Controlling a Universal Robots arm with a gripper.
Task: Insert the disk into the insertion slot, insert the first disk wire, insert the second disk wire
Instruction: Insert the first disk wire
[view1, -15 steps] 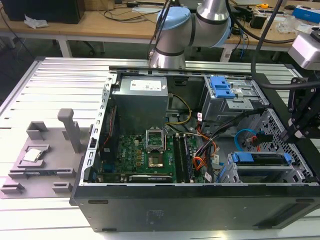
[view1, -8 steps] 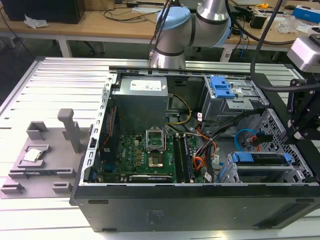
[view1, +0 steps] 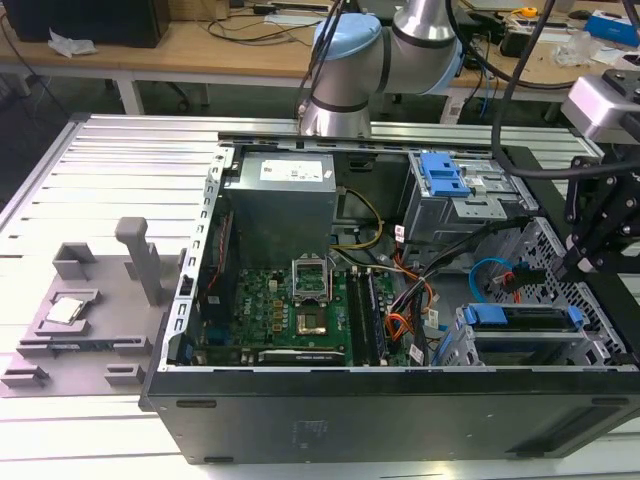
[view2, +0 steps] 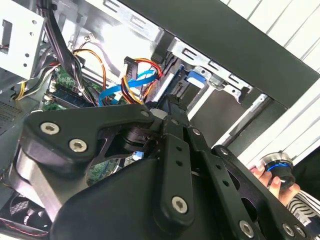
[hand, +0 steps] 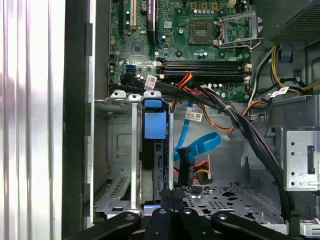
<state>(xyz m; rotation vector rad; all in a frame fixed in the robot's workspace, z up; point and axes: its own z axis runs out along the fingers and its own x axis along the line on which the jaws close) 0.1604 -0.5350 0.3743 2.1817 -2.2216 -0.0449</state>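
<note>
The disk (view1: 525, 318) lies inside the insertion slot (view1: 600, 340), a perforated silver cage at the case's corner on the exterior view's right. In the first wrist view the disk's blue carrier (hand: 155, 125) shows edge-on between the cage walls (hand: 120, 195). The second disk wire (hand: 200, 145), a light-blue cable, loops beside the cage. The first disk wire (hand: 201, 175), an orange-red bundle with a dark plug, hangs just past it. My gripper (hand: 172, 196) hovers over the cage's rear edge, close to both plugs, fingers together with nothing seen between them. Both wires (view2: 131, 80) also lie beyond the gripper (view2: 172, 107) in the second wrist view.
A thick black cable bundle (hand: 240, 125) crosses from the motherboard (view1: 290, 310) toward the grey cage with a blue latch (view1: 445, 180). The power supply (view1: 280, 200) stands at the back. A person's hand (view2: 272, 175) holds a small round object outside the case.
</note>
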